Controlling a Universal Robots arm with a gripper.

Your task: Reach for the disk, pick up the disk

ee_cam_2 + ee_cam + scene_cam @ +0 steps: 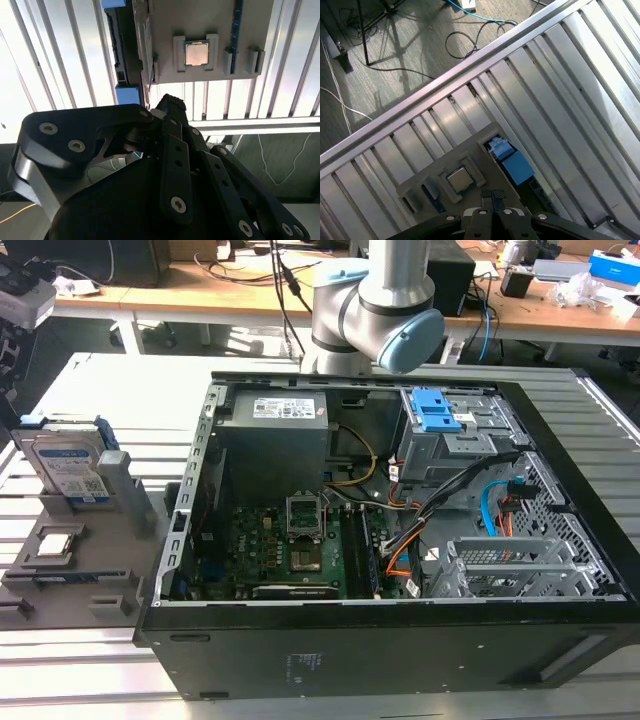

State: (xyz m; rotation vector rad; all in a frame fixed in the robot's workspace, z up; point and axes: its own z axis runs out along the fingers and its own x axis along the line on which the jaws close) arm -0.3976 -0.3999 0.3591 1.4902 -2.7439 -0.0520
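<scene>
Gripper (492,196) fingertips are pressed together with nothing between them, and it hovers nose-down over the grey holder (417,186). Just past the tips is the disk (515,167), standing on edge in the holder's slot right beside the CPU chip (459,180), thin edge up. Its long axis runs along the holder's side. In the exterior view the holder sits beside the open computer case (400,640), and the arm's elbow (375,310) rises behind that case.

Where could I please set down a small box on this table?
Bare table slats lie behind and before the grey holder, at the exterior view's left. The holder, bearing the disk, and the open computer case are crowded.
</scene>
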